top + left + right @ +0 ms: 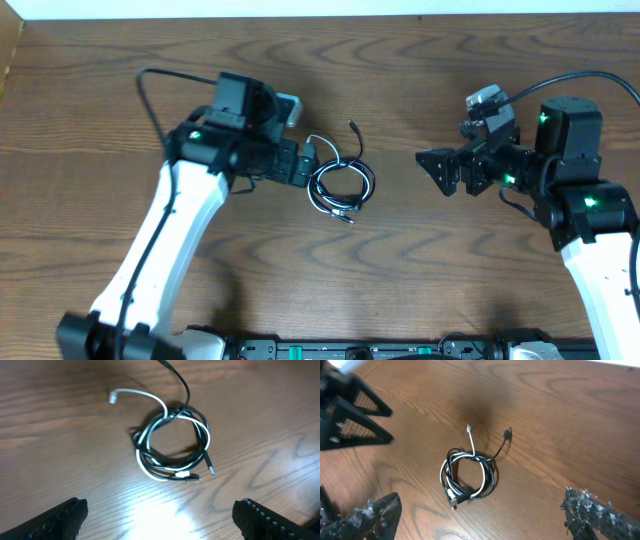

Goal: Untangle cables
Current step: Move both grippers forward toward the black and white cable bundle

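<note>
A black cable (pixel 357 140) and a white cable (pixel 322 142) lie coiled together in one loop on the wooden table, with their free ends pointing to the far side. My left gripper (pixel 308 165) is open and empty just left of the loop. My right gripper (pixel 432 168) is open and empty, some way right of it. In the left wrist view the white cable (pixel 142 394) and black cable (pixel 181 382) lie ahead of the open jaws (pixel 160 515). In the right wrist view the white cable (pixel 470 440) and black cable (pixel 501 449) lie ahead of the open jaws (pixel 480 510).
The wooden table (pixel 420 270) spreads around the loop. Two small plugs (pixel 200 472) lie at the near side of the coil. The left gripper's fingers (pixel 355 415) show at the upper left of the right wrist view. Thick black arm wires (pixel 150 90) run over the arms.
</note>
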